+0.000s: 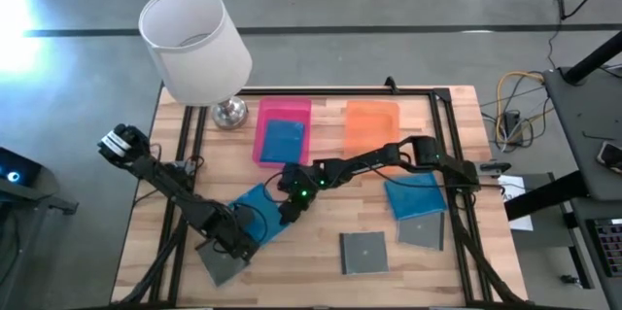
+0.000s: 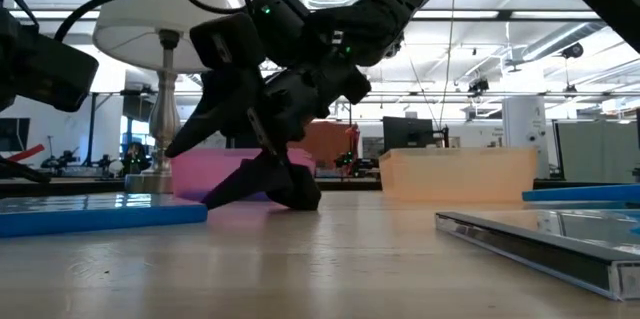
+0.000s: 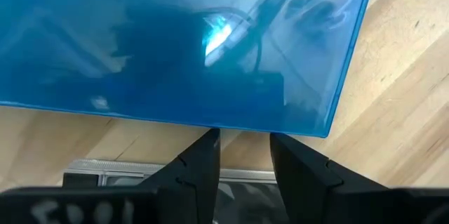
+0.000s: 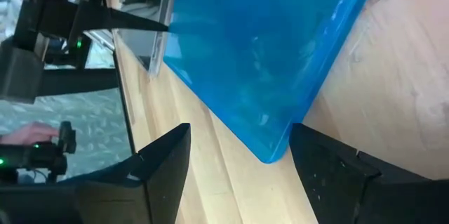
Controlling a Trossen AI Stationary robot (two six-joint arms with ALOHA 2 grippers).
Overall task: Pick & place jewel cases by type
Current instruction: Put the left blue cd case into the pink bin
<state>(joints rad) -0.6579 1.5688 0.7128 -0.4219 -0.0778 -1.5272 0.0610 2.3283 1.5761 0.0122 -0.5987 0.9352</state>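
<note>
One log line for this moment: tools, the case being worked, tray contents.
right tool: open, straddling corner of blue case on table | left tool: open, above grey case | pink tray: one blue case inside | orange tray: no case

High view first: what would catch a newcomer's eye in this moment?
Both arms meet at one blue jewel case near the table's front left, the right end effector open at its corner and the left end effector open just in front of it. A big white lamp looms at the back left. Beside it, the pink tray already holds a blue case; the orange tray beside it looks empty.
</note>
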